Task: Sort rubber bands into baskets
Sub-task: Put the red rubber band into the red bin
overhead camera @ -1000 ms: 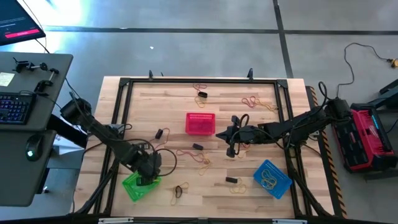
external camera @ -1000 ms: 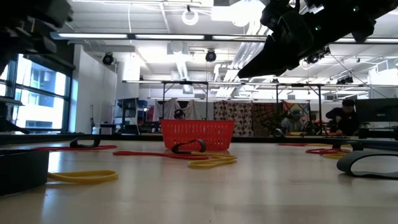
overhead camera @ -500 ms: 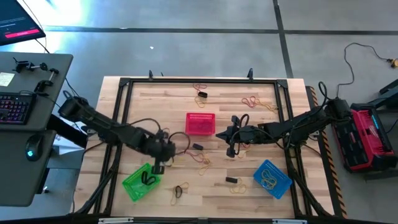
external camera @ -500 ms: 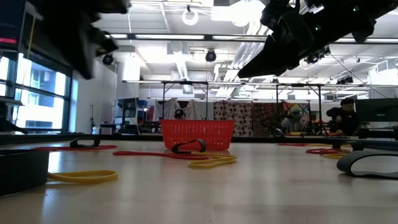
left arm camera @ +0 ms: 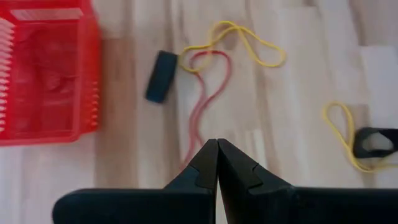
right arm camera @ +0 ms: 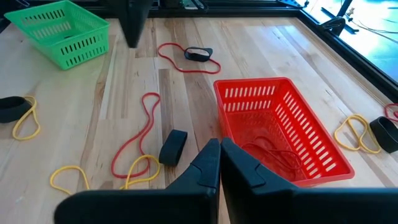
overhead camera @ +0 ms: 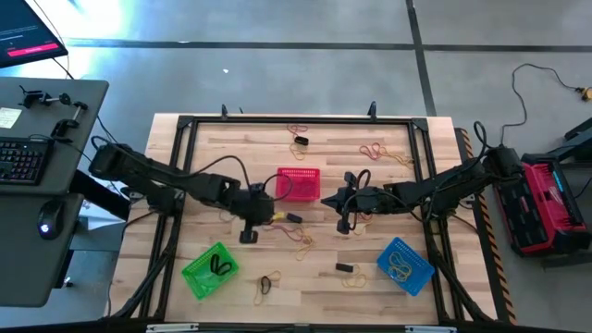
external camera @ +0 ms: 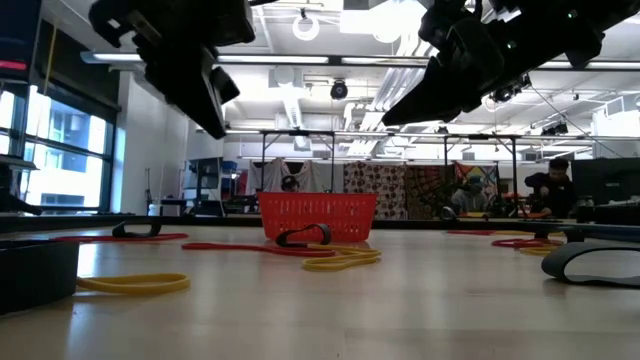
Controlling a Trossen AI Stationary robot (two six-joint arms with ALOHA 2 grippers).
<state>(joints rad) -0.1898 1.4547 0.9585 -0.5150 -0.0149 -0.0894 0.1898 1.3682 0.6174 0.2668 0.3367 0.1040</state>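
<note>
**Between bands: lining up the next pick by the red basket**

Pale butcher-block wood is carrying everything I am sorting: the table (overhead camera: 388, 291) is dotted with thin rubber-band loops, and three small square plastic mesh baskets are standing on it well apart from one another. The green basket (overhead camera: 210, 270) is sitting near the front left with a dark loop inside, the blue basket (overhead camera: 405, 265) at the front right with tan loops in it, and the red basket (overhead camera: 298, 183) in the middle.

I am hovering my left claw (overhead camera: 251, 222) just beside the red basket, fingers pressed together and carrying nothing. Below it are lying a reddish-brown rubber band (left arm camera: 204, 99), a yellow rubber band (left arm camera: 249, 45) tangled with it, and a short black rubber band (left arm camera: 161, 76) touching both.

My right claw (overhead camera: 343, 203) is waiting on the other side of the red basket, also pressed together and empty.

I judge that I am choosing the next loop. That move is calling for spread fingers, a descent onto one band only, and a clean lift free of its neighbours.
</note>
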